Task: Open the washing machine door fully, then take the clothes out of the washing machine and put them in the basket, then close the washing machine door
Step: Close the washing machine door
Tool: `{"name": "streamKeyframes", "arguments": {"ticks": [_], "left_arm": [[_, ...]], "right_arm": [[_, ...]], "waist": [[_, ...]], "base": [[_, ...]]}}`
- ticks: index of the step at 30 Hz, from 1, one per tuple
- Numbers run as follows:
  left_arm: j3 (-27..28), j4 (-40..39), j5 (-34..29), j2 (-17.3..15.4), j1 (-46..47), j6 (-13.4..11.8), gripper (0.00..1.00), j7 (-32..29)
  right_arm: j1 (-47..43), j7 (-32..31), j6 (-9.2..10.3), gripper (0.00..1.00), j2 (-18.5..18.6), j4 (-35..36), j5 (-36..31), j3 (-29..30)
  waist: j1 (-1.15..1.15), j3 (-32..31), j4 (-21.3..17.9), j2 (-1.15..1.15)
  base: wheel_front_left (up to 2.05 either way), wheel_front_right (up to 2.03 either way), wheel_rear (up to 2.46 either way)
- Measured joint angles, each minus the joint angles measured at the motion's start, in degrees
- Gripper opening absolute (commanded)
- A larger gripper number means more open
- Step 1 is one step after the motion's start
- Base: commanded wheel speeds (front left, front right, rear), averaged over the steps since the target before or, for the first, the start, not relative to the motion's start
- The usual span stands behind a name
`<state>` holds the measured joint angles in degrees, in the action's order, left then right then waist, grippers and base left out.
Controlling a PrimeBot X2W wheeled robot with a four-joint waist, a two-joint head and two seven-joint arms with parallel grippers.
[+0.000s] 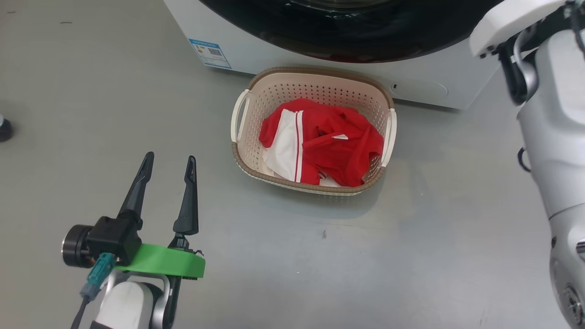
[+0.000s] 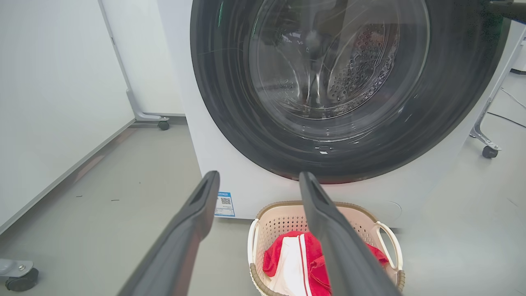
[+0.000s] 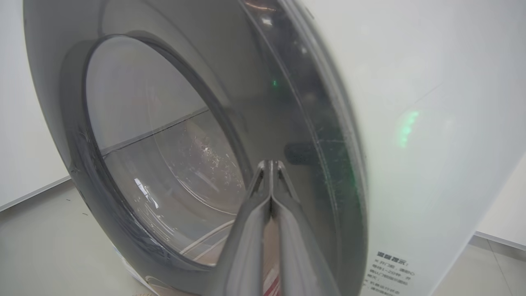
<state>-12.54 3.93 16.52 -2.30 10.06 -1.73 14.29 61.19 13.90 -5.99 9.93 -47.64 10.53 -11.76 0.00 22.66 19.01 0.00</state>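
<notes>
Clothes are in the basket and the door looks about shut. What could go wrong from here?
1. The shut right pincer has its thin tips at the glossy rim of the door; they might skid off.
2. Whether the door has latched cannot be told; it could swing open.

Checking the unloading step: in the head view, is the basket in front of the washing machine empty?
No, the clothes, red with white stripes, lie bunched inside the basket.
</notes>
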Motion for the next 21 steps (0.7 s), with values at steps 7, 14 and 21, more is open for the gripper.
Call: {"name": "streamKeyframes", "arguments": {"ticks": [7,14,21], "left_arm": [[1.0,0.0,-0.5,0.0,0.0,0.0,1.00,0.0],[1.6,0.3,-1.2,0.0,-0.1,0.0,1.00,0.0],[2.3,0.6,-2.0,0.0,-0.2,0.0,1.00,0.2]], "right_arm": [[-5.2,0.4,-0.49,0.00,-3.5,0.4,2.6,0.2],[-10.7,0.5,-0.51,0.00,-3.9,3.6,4.1,0.7],[-17.5,0.5,-0.60,0.00,-4.5,10.5,4.5,1.9]], "waist": [[0.00,-1.0,-2.1,0.00],[0.00,-2.3,-4.6,0.00],[0.00,-4.2,-7.6,0.00]], "base": [[0.00,0.00,0.00],[0.00,0.00,0.00],[0.00,0.00,0.00]]}}
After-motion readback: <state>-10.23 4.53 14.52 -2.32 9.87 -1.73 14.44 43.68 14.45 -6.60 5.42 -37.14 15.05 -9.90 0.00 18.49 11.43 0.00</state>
